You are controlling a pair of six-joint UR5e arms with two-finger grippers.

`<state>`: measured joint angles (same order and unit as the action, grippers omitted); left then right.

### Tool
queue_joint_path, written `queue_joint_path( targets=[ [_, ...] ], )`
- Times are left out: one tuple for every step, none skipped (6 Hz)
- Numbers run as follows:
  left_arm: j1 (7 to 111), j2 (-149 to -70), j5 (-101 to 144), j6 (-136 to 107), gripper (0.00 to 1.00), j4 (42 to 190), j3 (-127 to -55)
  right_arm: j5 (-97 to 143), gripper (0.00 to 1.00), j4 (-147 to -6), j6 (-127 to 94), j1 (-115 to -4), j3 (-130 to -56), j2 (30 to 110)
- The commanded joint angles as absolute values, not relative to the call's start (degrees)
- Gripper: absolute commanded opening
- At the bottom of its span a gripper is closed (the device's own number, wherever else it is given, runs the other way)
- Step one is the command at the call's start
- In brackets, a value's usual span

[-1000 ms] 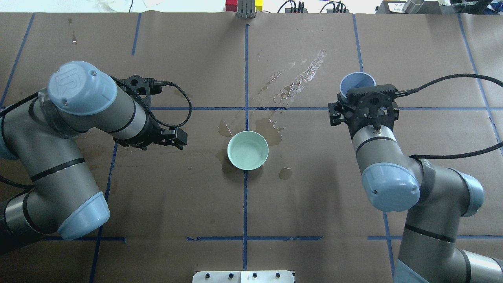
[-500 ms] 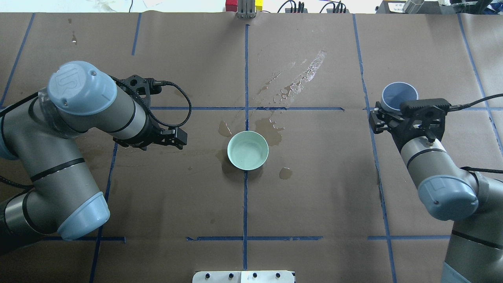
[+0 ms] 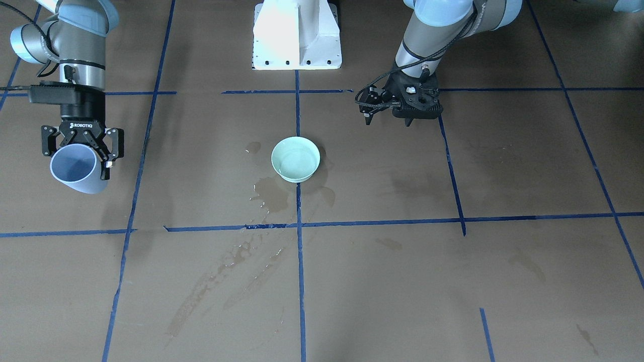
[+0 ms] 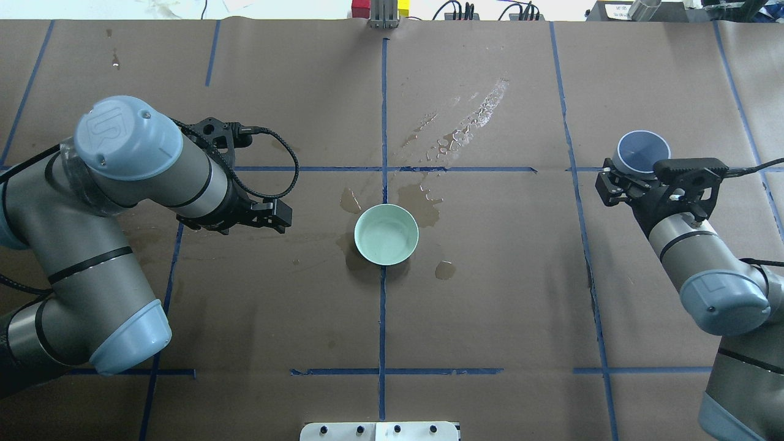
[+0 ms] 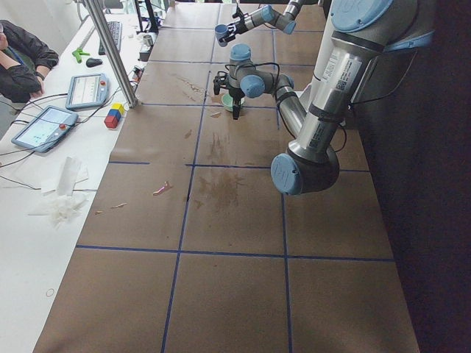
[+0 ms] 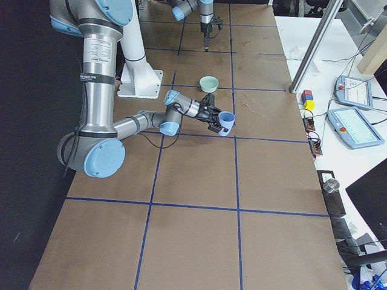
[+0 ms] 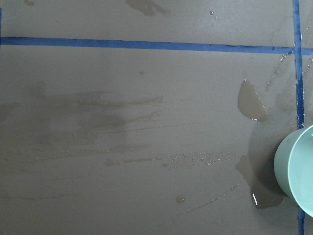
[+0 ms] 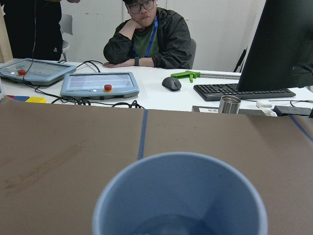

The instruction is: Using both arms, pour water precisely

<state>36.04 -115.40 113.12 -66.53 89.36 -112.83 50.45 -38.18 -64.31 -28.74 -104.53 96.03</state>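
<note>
Exterior front-facing view: right hand (image 3: 82, 153) clamps blue plastic cup (image 3: 75, 173) mid-wall, tilted, well apart from mint bowl (image 3: 296, 159). Water (image 8: 176, 226), prob. shallow, pools in cup bottom. Light, thin-walled, likely slick when wet: hold mid-wall, gently. Left hand (image 3: 388, 120) carries nothing; it's spread wide open.

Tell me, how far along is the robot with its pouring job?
Some pouring looks done: the green bowl seems to hold water, with puddles beside it. In hand: the right gripper holds the blue cup, well aside of the bowl. The left gripper holds nothing. Left: perhaps setting the cup down.
</note>
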Motion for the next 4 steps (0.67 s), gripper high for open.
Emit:
queue_joint_path(
  targets=[
    [36.04,-115.4,113.12,-66.53,1.0,89.38,-112.76,53.24,0.02,-28.52,-64.16,-31.1,-98.73,97.82],
    [35.95,-115.4,113.12,-66.53,1.0,89.38,-112.76,54.04,0.02,-23.95,-63.81,-32.33,-93.57,97.65],
    [36.03,-115.4,113.12,-66.53,1.0,89.38,-112.76,56.31,0.03,-20.25,-63.46,-33.65,-89.69,97.47],
    [35.95,-115.49,113.12,-66.53,1.0,89.3,-112.76,56.42,0.06,-19.26,-63.28,-33.75,-87.73,97.21]
  ],
)
